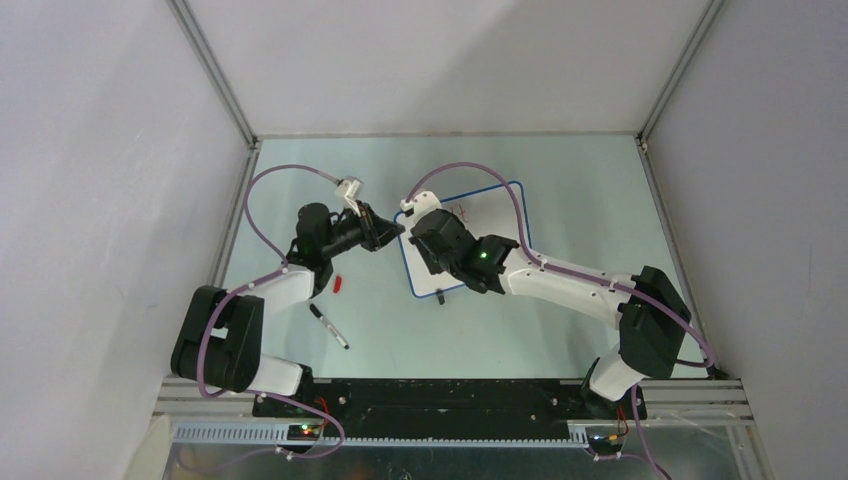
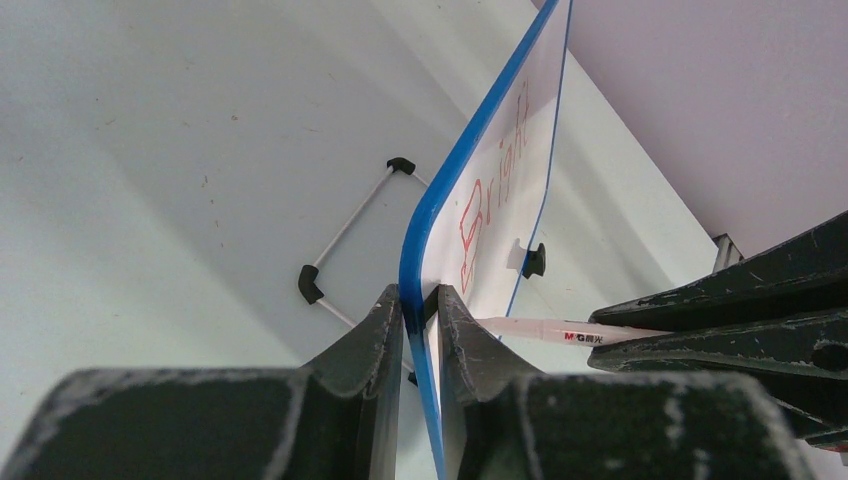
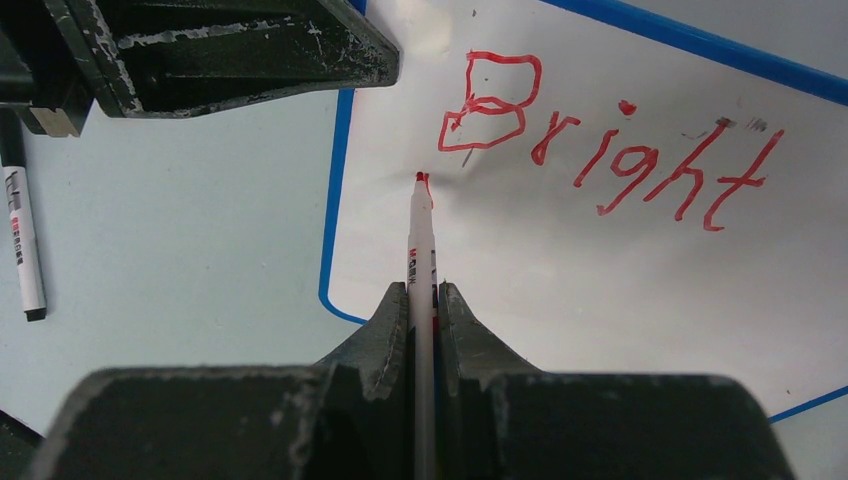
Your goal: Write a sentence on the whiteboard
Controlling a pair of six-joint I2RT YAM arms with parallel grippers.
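Item 1. Black marker (image 1: 329, 326): lies loose on the table (image 1: 560, 170), close in front of the left arm's base.

Item 2. Red cap (image 1: 338, 284): on the table just beyond the black marker, apart from it.

Item 3. Left gripper (image 2: 420, 300): closed on the whiteboard (image 3: 600, 280), one finger on each face of its blue left rim near a rounded corner.

Item 4. Right gripper (image 3: 425, 295): clamped tight around a red marker (image 3: 422, 230), which points forward between the fingers. The red tip touches the white surface near the left rim, just below the letter B.

Item 5. Whiteboard: mid-table, between the two grippers, partly covered by the right arm in the overhead view.

Item 6. Sentence (image 3: 610, 150): one red handwritten word, "Bright", along the top line; the surface beneath it is white.
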